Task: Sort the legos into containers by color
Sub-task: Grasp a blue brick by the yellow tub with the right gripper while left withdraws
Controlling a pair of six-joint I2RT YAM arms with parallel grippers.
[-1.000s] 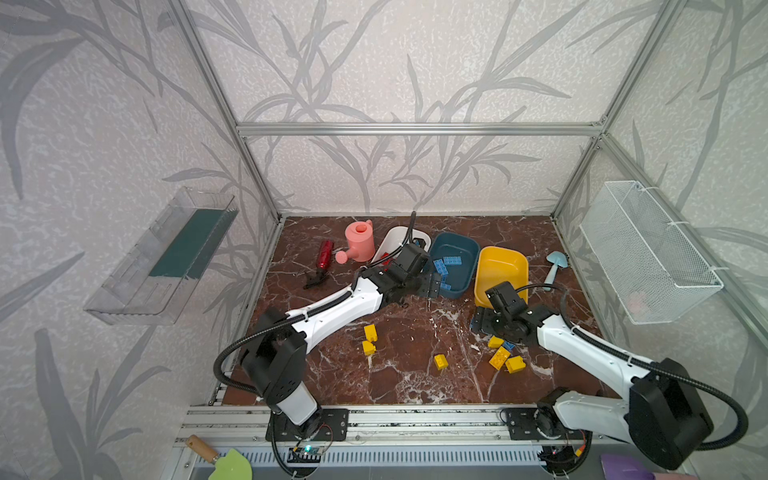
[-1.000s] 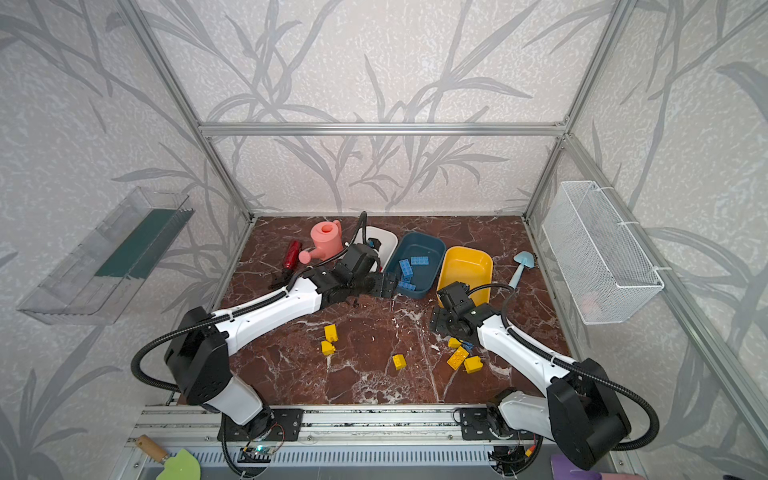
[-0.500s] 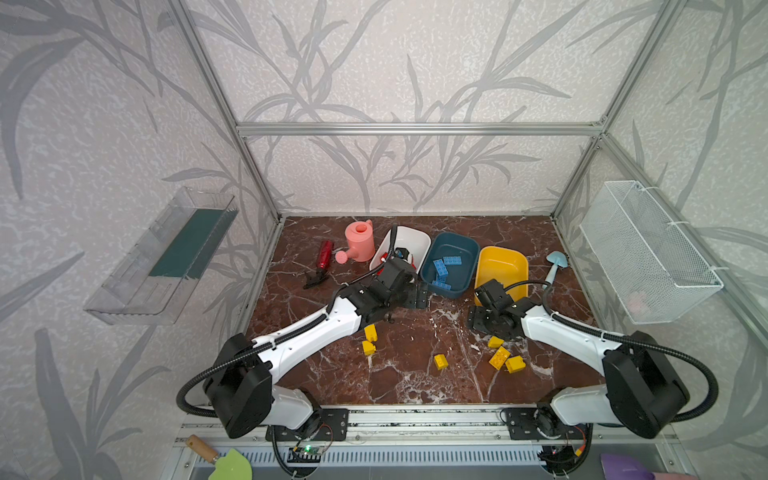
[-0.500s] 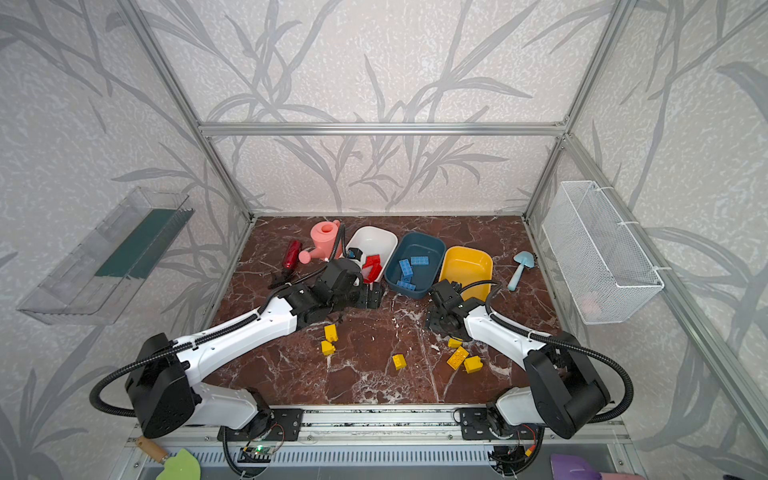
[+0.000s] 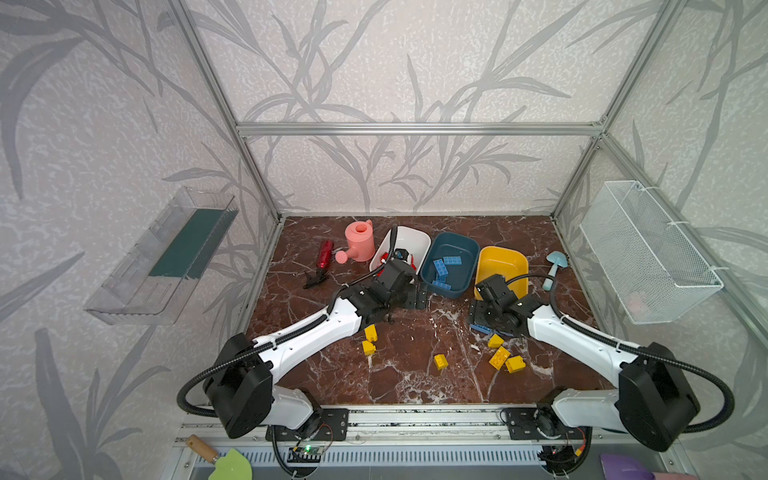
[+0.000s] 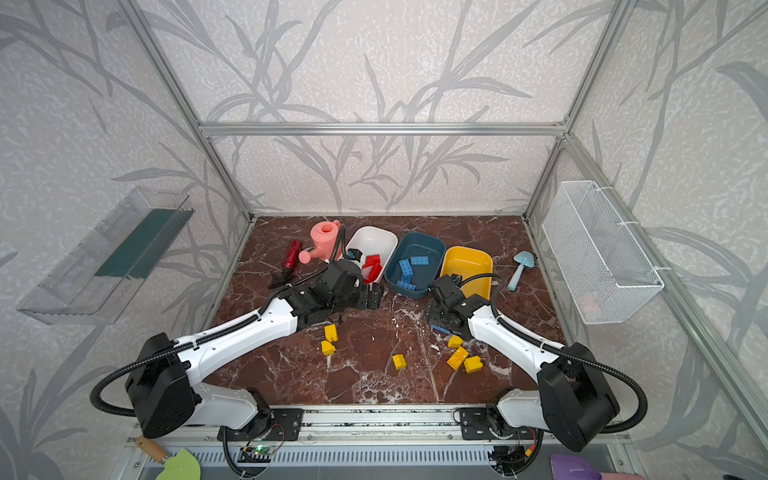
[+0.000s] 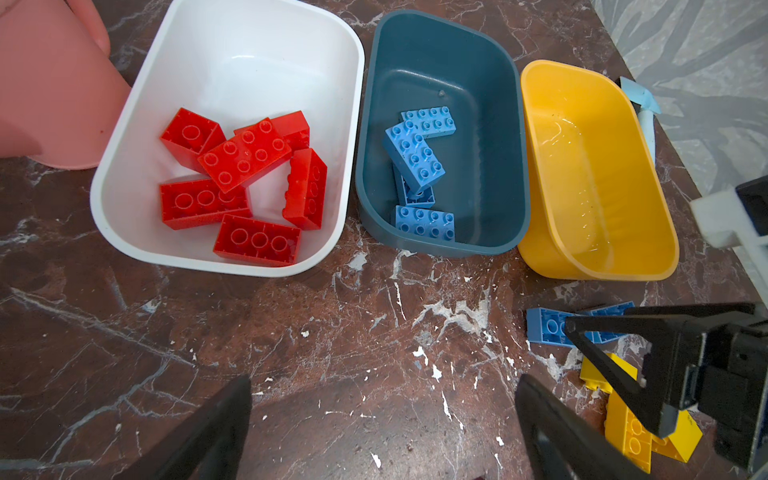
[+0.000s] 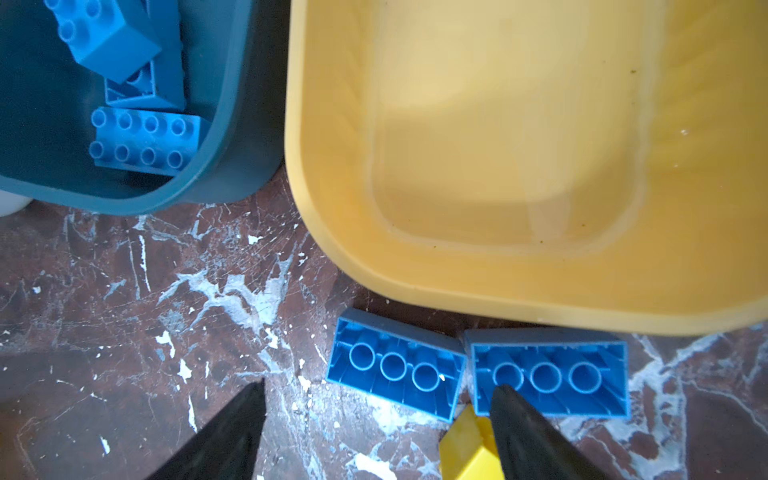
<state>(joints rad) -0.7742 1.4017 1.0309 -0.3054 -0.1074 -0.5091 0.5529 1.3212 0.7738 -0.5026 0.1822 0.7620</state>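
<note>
Beside the glossy, round-cornered yellow tub (image 7: pixel 590 174), a teal tub (image 7: pixel 490 124) is holding 4 studded blue bricks (image 7: pixel 413 151); beyond, a white tub (image 7: pixel 249 62) is holding 6 red bricks (image 7: pixel 245 156). 2 upturned bricks (image 8: pixel 548 374) are lying just outside the yellow tub, the right hand (image 8: pixel 379 384) hovering spread over 1. The left hand (image 7: pixel 384 386) is hanging spread.

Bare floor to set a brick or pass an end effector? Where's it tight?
Free: marble in front of white tub and teal tub; centre floor between yellow brick pair and lone yellow brick. Tight: before yellow tub: two blue bricks, yellow cluster, right end effector.
</note>
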